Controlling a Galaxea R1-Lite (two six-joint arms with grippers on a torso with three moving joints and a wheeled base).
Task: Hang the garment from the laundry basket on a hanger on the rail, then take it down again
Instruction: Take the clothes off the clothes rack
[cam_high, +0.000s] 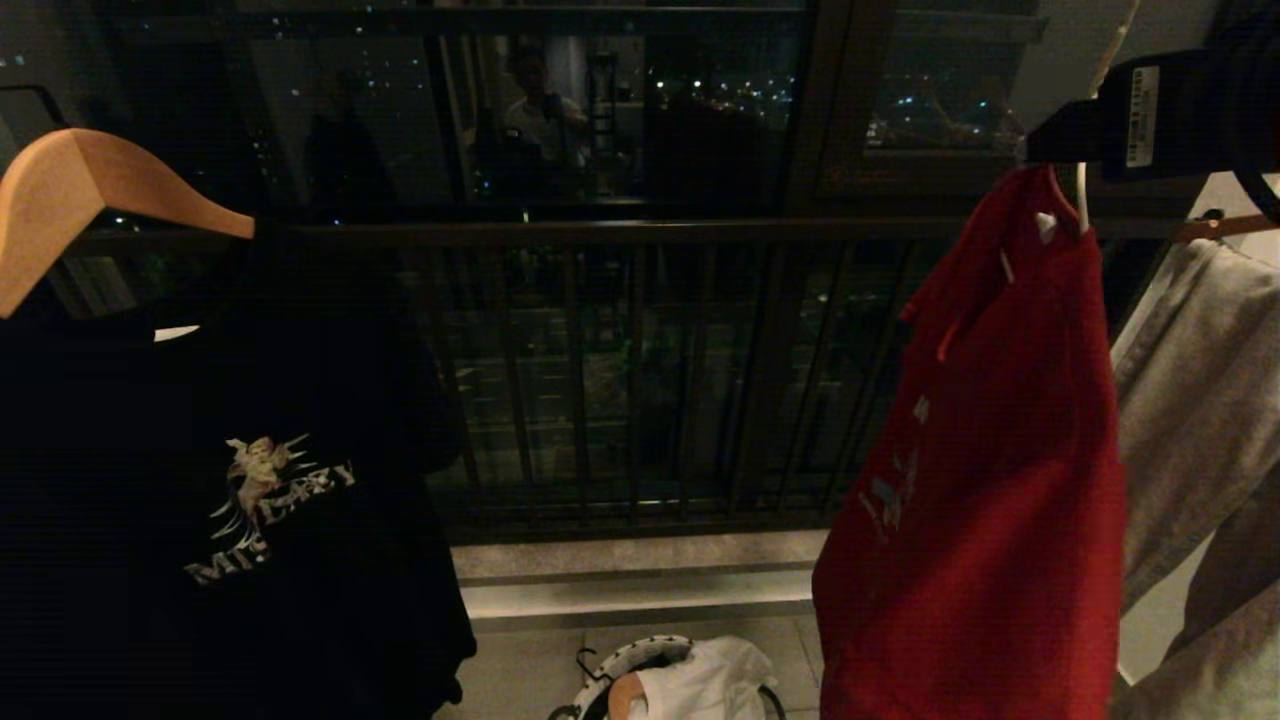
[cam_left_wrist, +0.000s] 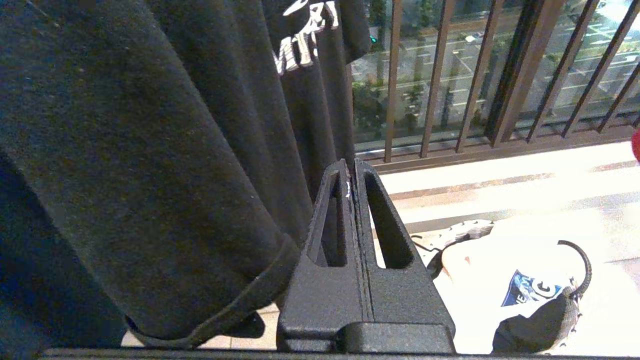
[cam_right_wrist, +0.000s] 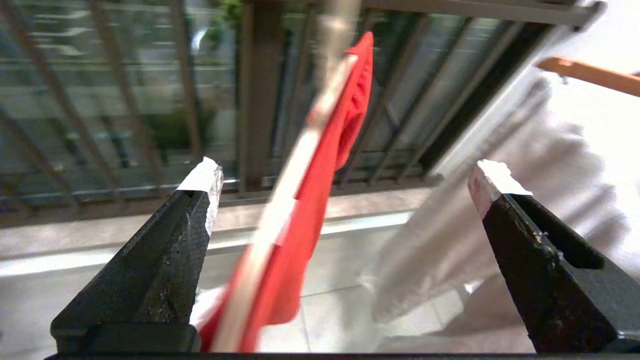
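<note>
The red T-shirt (cam_high: 985, 480) is hanging on the white wire hanger (cam_high: 1082, 200), seemingly on the rail already; the right gripper (cam_right_wrist: 345, 185) is gaping wide, holding nothing. Taking down is remaining.

Red T-shirt (cam_high: 985, 470) hanging bunched on thin white wire hanger (cam_high: 1082, 205), pale chest lettering partly visible, round patterned laundry basket (cam_high: 625, 665) on floor below, holding white cloth
</note>
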